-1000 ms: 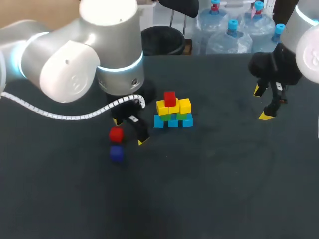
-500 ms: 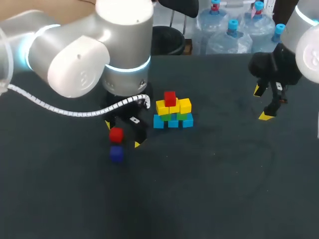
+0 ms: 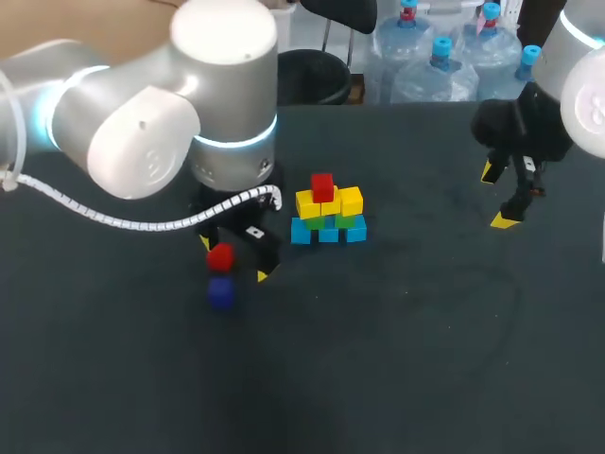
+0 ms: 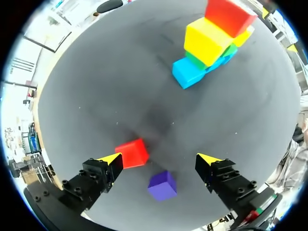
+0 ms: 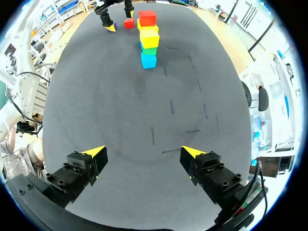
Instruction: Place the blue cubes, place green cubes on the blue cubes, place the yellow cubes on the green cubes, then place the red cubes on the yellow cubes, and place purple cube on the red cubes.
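Note:
A pyramid of cubes stands mid-table: blue cubes (image 3: 328,233) at the base, green (image 3: 342,222) above them, yellow cubes (image 3: 309,202) above that, and one red cube (image 3: 322,186) on top. A loose red cube (image 3: 220,256) and a purple cube (image 3: 220,293) lie to the pyramid's left. My left gripper (image 3: 234,258) hangs open over them. In the left wrist view the red cube (image 4: 132,153) sits beside one fingertip (image 4: 111,159) and the purple cube (image 4: 162,186) lies between the fingers of that gripper (image 4: 160,159). My right gripper (image 3: 496,197) is open and empty at the far right.
The dark table (image 3: 406,340) is bare across its front and right. In the right wrist view the pyramid (image 5: 149,38) and the loose red cube (image 5: 128,22) lie far ahead of the open right gripper (image 5: 144,153), with flat table in between.
My left arm has shifted a little to the left and nearer, bringing its gripper over the loose red cube. The right arm and all cubes have stayed put.

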Controlling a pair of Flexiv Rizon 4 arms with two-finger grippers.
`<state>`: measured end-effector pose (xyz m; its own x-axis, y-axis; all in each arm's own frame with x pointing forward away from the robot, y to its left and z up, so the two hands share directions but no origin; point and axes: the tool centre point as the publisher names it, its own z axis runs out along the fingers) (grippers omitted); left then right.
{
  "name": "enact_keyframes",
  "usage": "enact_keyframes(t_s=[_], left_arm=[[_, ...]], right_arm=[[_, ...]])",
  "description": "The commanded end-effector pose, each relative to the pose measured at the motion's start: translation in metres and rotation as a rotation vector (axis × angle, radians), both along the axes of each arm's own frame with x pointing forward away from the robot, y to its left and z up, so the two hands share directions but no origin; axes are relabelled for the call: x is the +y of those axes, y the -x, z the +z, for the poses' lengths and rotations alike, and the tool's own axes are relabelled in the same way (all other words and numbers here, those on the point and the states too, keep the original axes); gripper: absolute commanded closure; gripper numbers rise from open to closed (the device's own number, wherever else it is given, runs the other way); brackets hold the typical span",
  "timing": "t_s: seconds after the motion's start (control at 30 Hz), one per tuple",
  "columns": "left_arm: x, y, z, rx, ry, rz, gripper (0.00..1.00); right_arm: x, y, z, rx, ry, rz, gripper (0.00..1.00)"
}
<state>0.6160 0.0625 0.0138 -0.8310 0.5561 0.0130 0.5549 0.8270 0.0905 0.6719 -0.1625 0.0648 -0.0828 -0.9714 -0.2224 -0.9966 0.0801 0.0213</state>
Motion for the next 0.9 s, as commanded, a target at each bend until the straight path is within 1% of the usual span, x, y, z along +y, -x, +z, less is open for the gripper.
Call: enact_keyframes(t_s=[0.03, 0.13, 0.27, 0.5, 0.67, 0.9], left_arm=[[0.004, 0.004, 0.000, -0.003, 0.002, 0.011, 0.00], [0.005, 0.006, 0.000, -0.001, -0.004, 0.017, 0.00], [0.007, 0.007, -0.005, 0.009, 0.001, 0.020, 0.00], [0.011, 0.002, -0.010, 0.024, 0.010, 0.013, 0.00], [0.016, -0.007, -0.005, 0.023, 0.001, 0.007, 0.00], [0.021, -0.015, 0.005, 0.004, -0.018, -0.007, 0.00]], right_arm=[[0.000, -0.001, -0.001, 0.001, -0.002, 0.001, 0.00], [0.000, -0.001, -0.001, 0.001, -0.002, 0.001, 0.00], [0.000, -0.001, -0.001, 0.001, -0.002, 0.001, 0.00], [0.000, -0.001, -0.001, 0.001, -0.002, 0.001, 0.00], [0.000, -0.001, -0.001, 0.001, -0.002, 0.001, 0.00], [0.000, -0.001, -0.001, 0.001, -0.002, 0.001, 0.00]])
